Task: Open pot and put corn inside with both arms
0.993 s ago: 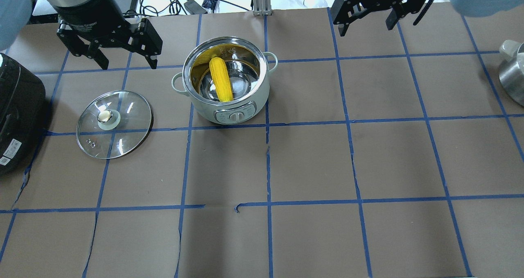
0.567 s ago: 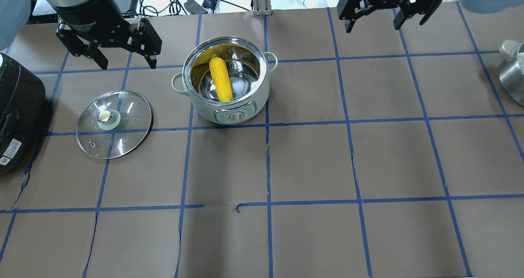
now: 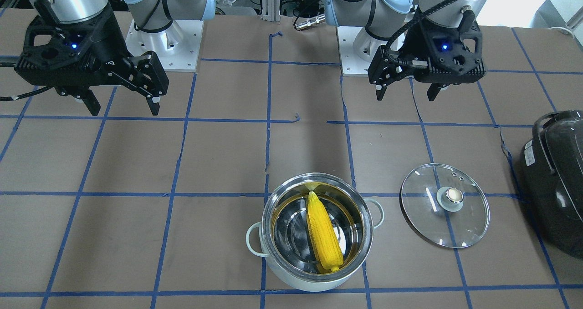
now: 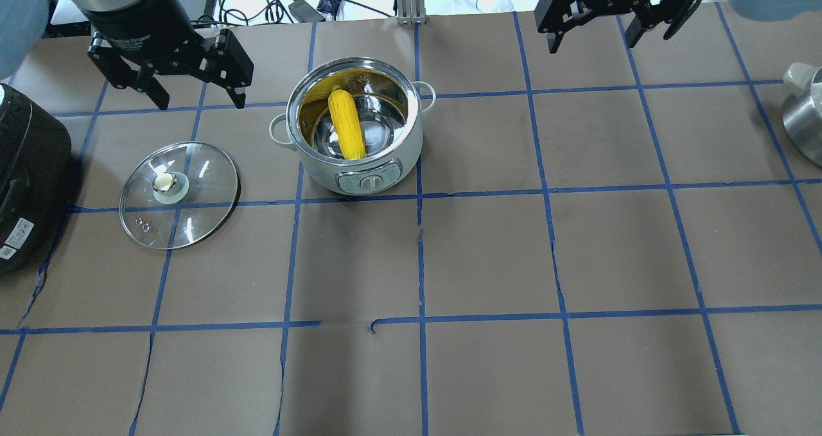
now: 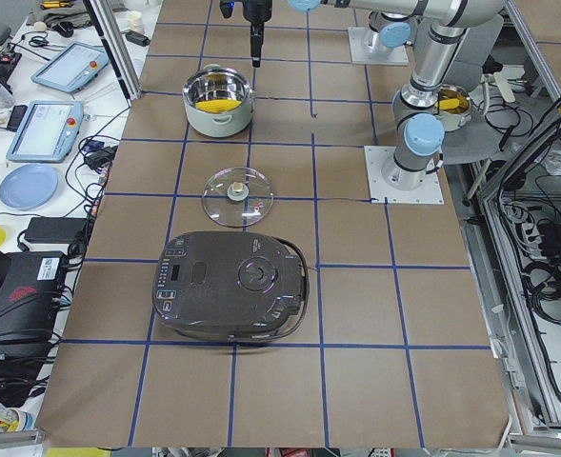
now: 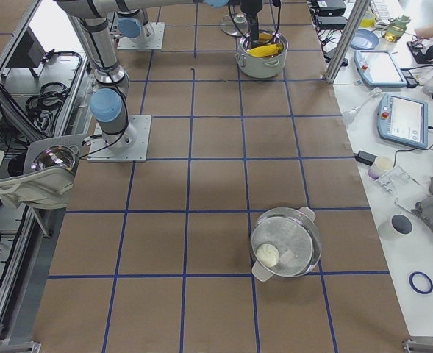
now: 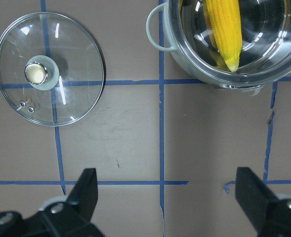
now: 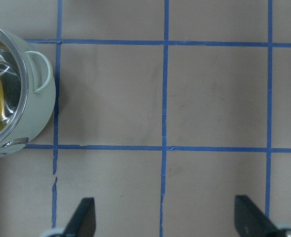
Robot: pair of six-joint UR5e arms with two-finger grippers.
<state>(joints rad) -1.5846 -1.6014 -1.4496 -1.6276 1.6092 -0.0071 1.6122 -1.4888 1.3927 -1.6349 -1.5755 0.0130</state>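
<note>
Two black two-finger grippers hang above a brown paper-covered table (image 4: 488, 256) marked with a blue tape grid, and neither holds anything. In the overhead view the left gripper (image 4: 198, 99) sits at the upper left with its jaws spread wide. The right gripper (image 3: 124, 108) sits along the top edge at the upper right, its jaws also spread wide.

Between them, in the upper centre of that view, stands a round mint-green pot (image 4: 406, 155) with a shiny steel inside and two small loop handles. It is uncovered. One bright yellow plastic corn cob (image 4: 347, 124) lies inside it, reaching almost from wall to wall, with its pointed tip towards the bottom of the frame.

Left of the pot and apart from it, a round glass lid (image 4: 192, 211) lies flat on the paper with its brass-coloured knob (image 4: 165, 182) facing up. A large black appliance (image 4: 29, 179) rests at the left edge, near the lid.
</note>
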